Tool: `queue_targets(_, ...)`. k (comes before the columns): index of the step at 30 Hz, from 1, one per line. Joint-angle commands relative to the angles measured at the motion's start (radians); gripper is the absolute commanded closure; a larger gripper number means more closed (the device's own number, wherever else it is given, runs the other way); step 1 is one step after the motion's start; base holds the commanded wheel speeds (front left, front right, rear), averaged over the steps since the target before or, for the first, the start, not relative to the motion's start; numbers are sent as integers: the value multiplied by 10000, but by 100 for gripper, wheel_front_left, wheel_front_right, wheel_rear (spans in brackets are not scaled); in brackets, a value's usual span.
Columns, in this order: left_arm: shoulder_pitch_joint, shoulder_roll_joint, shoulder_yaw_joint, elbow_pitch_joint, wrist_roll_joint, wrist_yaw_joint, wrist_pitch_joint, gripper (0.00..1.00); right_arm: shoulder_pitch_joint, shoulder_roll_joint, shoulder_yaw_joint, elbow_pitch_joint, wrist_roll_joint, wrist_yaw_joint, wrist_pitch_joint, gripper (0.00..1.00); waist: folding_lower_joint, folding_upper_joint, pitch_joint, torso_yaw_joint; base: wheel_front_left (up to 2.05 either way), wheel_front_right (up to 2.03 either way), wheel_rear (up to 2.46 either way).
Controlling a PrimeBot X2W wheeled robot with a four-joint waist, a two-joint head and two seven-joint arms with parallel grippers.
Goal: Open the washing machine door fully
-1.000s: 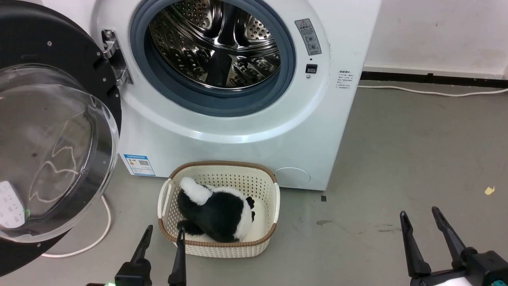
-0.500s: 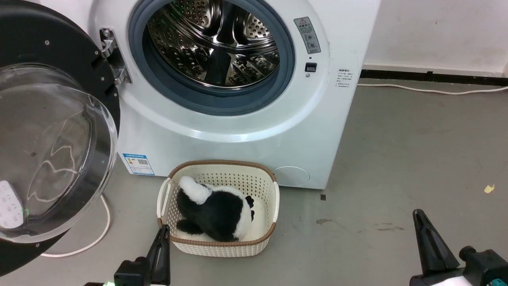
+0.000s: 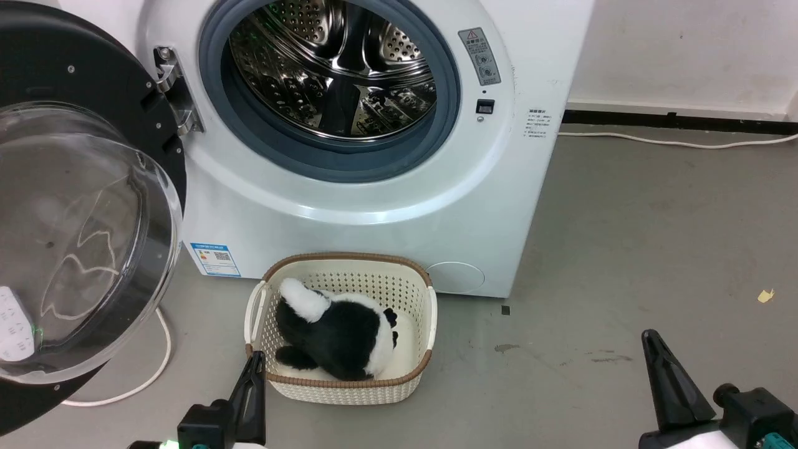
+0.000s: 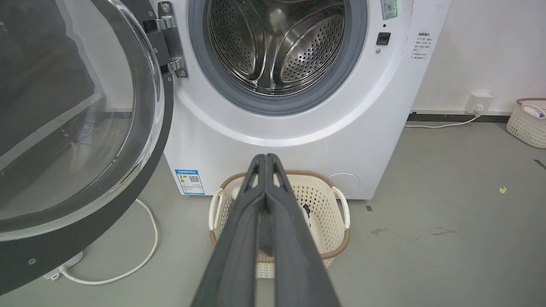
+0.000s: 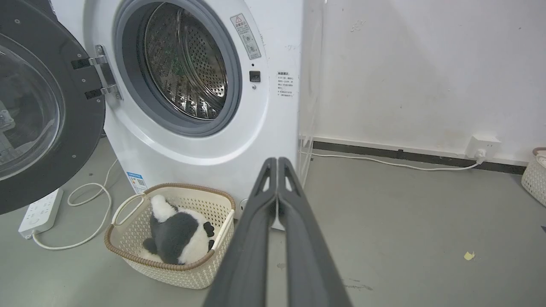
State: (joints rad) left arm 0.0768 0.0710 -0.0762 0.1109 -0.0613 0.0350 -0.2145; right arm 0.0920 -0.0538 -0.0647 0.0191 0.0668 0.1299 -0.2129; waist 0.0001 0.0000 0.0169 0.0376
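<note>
The washing machine door [image 3: 68, 75], round and glossy black with a clear bulging glass bowl [image 3: 81, 243], stands swung wide open to the left on its metal hinge [image 3: 174, 93]. The white washing machine [image 3: 374, 212] shows its grey gasket and steel drum [image 3: 330, 68]. Low at the lower left, my left gripper [image 3: 255, 360] is shut with nothing in it, beside the basket's near left corner. At the lower right my right gripper [image 3: 651, 340] is shut and empty above the floor. The left wrist view shows the door [image 4: 76, 128] and the closed left gripper [image 4: 266, 157]; the right wrist view shows the closed right gripper [image 5: 277, 160].
A cream basket [image 3: 349, 257] with a black-and-white plush toy [image 3: 336, 333] sits on the floor before the machine. A white cable [image 3: 159, 368] runs under the door to a power strip [image 5: 40, 213]. Another basket [image 5: 535, 175] stands at the far right wall.
Both grippers went from open to shut over the last second and stayed at the same height. The door and the basket have not moved.
</note>
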Motion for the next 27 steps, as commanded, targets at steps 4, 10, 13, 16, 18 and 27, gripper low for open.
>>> queue_targets(4, -159, -39, 78, -78, 112, -25, 125, 100, -163, 7, 34, -37, -102, 2, 99, 100, 0, 0, -7, -14, 0, 0, 0)
queue_targets(10, -196, -49, 119, -140, 142, -45, 248, 100, -209, 9, 71, -46, -136, 2, 222, 100, -1, 0, -17, -36, 0, 0, 0)
queue_targets(13, -215, -54, 140, -172, 157, -54, 309, 100, -232, 10, 90, -51, -154, 2, 284, 100, -1, 0, -21, -47, 0, 0, 0)
queue_targets(16, -233, -59, 161, -203, 173, -64, 370, 100, -255, 11, 108, -56, -171, 2, 346, 100, -1, 0, -26, -58, 0, 0, 0)
queue_targets(18, -246, -63, 175, -224, 183, -71, 411, 100, -270, 11, 121, -59, -182, 3, 387, 100, -1, 0, -30, -66, 0, 0, 0)
queue_targets(27, -301, -78, 237, -318, 228, -100, 594, 100, -339, 14, 177, -73, -234, 3, 571, 100, -1, 0, -44, -98, 0, 0, 0)
